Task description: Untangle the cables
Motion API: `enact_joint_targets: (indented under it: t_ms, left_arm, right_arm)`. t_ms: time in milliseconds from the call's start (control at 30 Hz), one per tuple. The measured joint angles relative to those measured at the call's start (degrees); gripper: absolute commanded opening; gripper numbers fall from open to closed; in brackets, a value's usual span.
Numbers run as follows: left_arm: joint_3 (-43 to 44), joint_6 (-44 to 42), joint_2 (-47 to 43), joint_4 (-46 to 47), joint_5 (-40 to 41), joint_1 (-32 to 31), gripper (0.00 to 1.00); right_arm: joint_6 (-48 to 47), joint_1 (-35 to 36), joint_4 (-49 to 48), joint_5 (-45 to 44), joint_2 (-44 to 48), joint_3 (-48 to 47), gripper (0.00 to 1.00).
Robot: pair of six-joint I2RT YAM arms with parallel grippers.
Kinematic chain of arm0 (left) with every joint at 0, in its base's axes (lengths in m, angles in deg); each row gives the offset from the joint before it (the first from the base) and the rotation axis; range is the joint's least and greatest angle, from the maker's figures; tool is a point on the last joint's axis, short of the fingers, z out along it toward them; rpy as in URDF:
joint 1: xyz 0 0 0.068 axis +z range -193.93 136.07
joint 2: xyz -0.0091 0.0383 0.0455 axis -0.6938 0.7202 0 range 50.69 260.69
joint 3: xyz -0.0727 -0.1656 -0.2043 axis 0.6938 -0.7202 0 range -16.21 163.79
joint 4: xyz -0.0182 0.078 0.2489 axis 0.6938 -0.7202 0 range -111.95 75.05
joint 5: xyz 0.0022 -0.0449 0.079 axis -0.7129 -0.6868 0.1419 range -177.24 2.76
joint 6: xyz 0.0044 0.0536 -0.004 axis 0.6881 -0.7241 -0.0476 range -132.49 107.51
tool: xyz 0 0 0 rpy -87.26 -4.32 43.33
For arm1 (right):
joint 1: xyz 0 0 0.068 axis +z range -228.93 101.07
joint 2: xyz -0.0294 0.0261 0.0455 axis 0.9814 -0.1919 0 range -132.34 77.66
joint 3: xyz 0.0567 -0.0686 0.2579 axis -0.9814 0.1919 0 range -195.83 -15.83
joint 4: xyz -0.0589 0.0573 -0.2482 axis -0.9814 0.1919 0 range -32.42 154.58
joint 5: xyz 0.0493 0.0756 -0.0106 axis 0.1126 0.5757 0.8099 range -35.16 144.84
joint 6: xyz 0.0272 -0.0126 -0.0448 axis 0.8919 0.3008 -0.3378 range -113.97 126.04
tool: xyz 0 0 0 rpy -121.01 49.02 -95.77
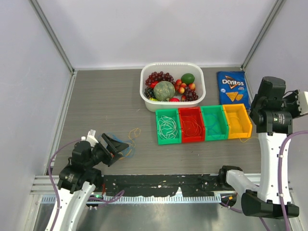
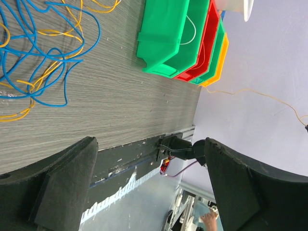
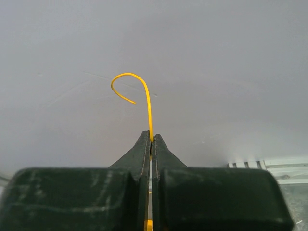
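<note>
I'm gripping a yellow cable [image 3: 148,98] in my right hand [image 3: 152,137]; left hand [image 2: 150,144] is hovering open near the eight-o'clock blue-and-yellow tangle [image 2: 43,53].

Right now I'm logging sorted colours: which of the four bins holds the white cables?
The leftmost green bin, left of the red bin; the white cables coil inside it.

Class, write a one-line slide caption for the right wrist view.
Right gripper shut on a thin yellow cable that curls upward.
</note>
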Motion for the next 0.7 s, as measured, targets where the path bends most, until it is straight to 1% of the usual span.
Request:
enact_joint_targets:
  t_ms: [133,200,267,333,467,500,600,700]
  left_arm:
    - [0.6,-0.5,0.0,-0.3,-0.6,0.0,0.97]
    - [0.6,-0.7,0.0,-0.4,-0.9,0.0,0.97]
    - [0.6,-0.9,0.0,-0.3,-1.3,0.0,0.97]
    - [0.6,-1.1,0.0,-0.3,-1.7,0.0,0.97]
    - [0.6,-1.2,0.0,0.1,-1.9,0.0,0.97]
    - [0.6,-1.2,0.0,0.1,-1.9,0.0,0.97]
    - [0.6,-1.2,-0.2,0.1,-1.8,0.0,0.97]
    - [0.6,-0.9,-0.8,0.0,-1.5,0.0,0.97]
  right_arm:
    - [0.7,-1.4,2.8,-0.8,1.0,-0.6,0.01]
    - [0.7,-1.4,4.3,-0.7,2.1,-2.4,0.01]
    - [-0.3,-1.4,4.7,0.9,3.6,-5.1,0.01]
    - [-2.4,-1.4,3.6,4.7,5.2,-7.5,0.01]
    - [-8.0,-1.6,-0.6,18.4,7.9,-10.3,0.01]
    - [-9.8,-1.7,-2.3,23.4,8.1,-10.4,0.01]
    - [-14.0,-1.7,-6.5,37.0,6.6,-9.8,0.01]
    - [-17.4,-1.7,-12.2,49.0,3.6,-7.0,0.01]
